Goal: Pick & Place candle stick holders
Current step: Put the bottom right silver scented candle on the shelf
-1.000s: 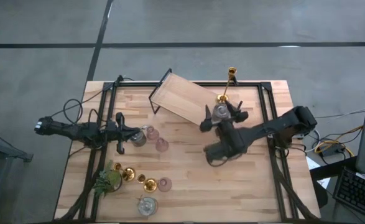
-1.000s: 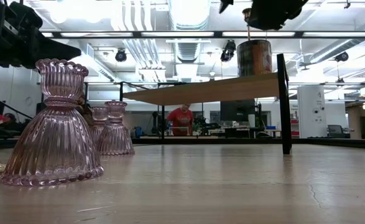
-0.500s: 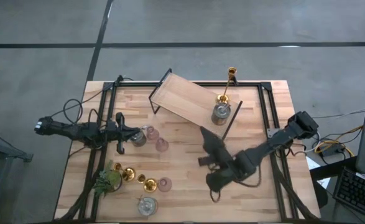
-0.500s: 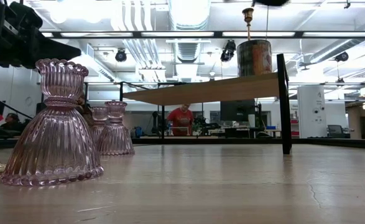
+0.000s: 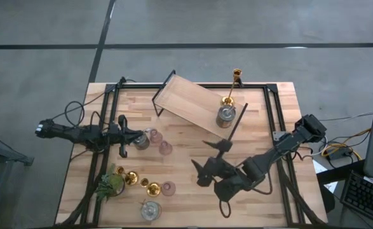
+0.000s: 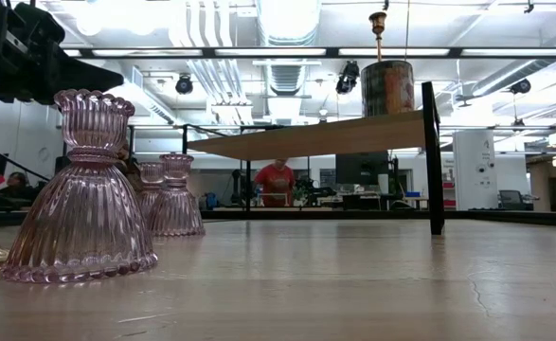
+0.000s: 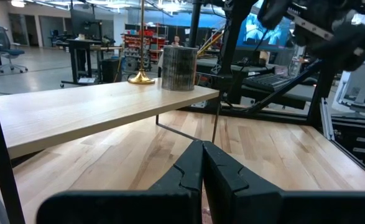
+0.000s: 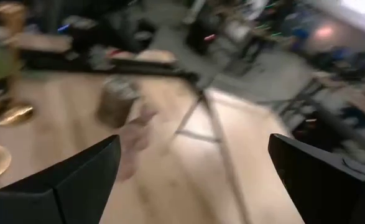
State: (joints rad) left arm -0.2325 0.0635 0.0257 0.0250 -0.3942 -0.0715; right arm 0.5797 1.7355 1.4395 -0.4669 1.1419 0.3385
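Observation:
A raised wooden shelf (image 5: 186,102) bears one gold candlestick (image 5: 232,89) and one silvery round holder (image 5: 225,116), both upright; they also show in the low view, the candlestick (image 6: 379,28) and the holder (image 6: 387,88). My right gripper (image 5: 210,160) is open and empty above the table's middle, near of the shelf. My left gripper (image 5: 135,136) is shut at the table's left, its tips next to a second silvery holder (image 5: 142,142). Two pink cups (image 5: 154,135) (image 5: 166,148) stand just right of it. Two gold candlesticks (image 5: 130,177) (image 5: 152,188), a pink cup (image 5: 168,188) and a silvery holder (image 5: 150,210) stand near the front left.
A small green plant (image 5: 110,183) stands at the front left beside the gold candlesticks. The shelf's black wire legs (image 5: 237,121) stand on the table. Black frame rails (image 5: 272,114) run along the table's left and right sides. Bare wood lies at the table's front right.
My right gripper has drawn back from the silvery holder on the shelf, going toward the table's near edge and somewhat left, staying open. The holder stays upright on the shelf beside the gold candlestick.

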